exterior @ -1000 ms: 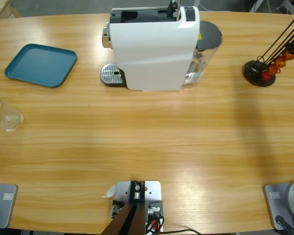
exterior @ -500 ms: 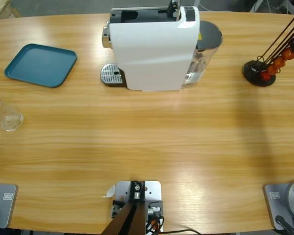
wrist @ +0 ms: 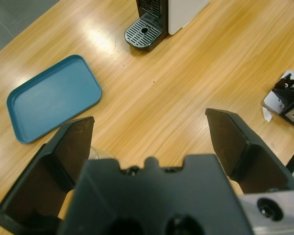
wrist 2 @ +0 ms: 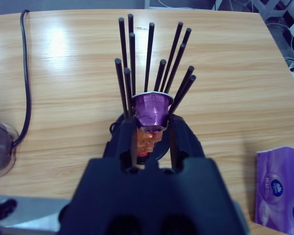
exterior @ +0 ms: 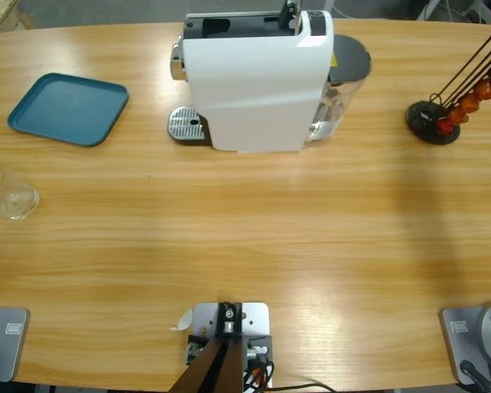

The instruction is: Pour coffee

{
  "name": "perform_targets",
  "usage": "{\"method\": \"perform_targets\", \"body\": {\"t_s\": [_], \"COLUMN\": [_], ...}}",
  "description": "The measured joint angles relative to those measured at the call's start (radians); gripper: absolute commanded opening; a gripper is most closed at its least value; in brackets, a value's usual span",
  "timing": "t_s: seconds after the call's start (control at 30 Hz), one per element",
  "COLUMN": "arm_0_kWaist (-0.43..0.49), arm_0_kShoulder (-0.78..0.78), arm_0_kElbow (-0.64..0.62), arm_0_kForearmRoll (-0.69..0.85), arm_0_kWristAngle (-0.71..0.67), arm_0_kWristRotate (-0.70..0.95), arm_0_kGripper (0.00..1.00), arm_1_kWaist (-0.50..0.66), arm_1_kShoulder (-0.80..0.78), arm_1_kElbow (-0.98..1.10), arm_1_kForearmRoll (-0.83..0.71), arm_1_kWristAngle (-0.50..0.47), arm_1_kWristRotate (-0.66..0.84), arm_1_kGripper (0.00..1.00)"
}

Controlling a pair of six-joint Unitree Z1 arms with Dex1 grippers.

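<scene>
step: capsule pick-up, judged early | right gripper [wrist 2: 152, 128] clamped on purple capsule [wrist 2: 152, 108] at the rack [wrist 2: 147, 73], far right | left gripper [wrist: 152, 142] spread wide, empty, above the glass [exterior: 10, 195] at near left; no coffee seen in it | next: capsule to be lifted clear and carried to the coffee machine [exterior: 258, 78]

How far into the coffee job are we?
Early. Done: nothing visible; the small clear drinking glass stands empty at the table edge, away from the white capsule coffee machine, whose drip grate is bare. In hand: the right gripper is closed on a purple capsule at the black rod capsule rack. The left gripper is open. Left: load capsule, place glass, brew.
</scene>
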Motion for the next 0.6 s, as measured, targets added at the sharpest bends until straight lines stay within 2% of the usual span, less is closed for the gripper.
{"method": "perform_targets", "body": {"t_s": [0.2, 0.43, 0.6], "arm_0_kWaist": [0.0, 0.0, 0.0], "arm_0_kShoulder": [-0.003, -0.01, -0.011], "arm_0_kElbow": [0.0, 0.004, 0.006], "arm_0_kForearmRoll": [-0.004, -0.004, -0.004], "arm_0_kWristAngle": [0.0, 0.0, 0.0], "arm_0_kWristRotate": [0.0, 0.0, 0.0], "arm_0_kGripper": [1.0, 1.0, 1.0], "arm_1_kWaist": [-0.002, -0.01, -0.015], "arm_1_kShoulder": [0.0, 0.0, -0.001], "arm_1_kElbow": [0.0, 0.003, 0.008], "arm_1_kForearmRoll": [0.0, -0.009, -0.023], "arm_1_kWristAngle": [0.0, 0.005, 0.015], "arm_1_kWristRotate": [0.0, 0.0, -0.005], "arm_1_kGripper": [0.133, 0.011, 0.011]}}
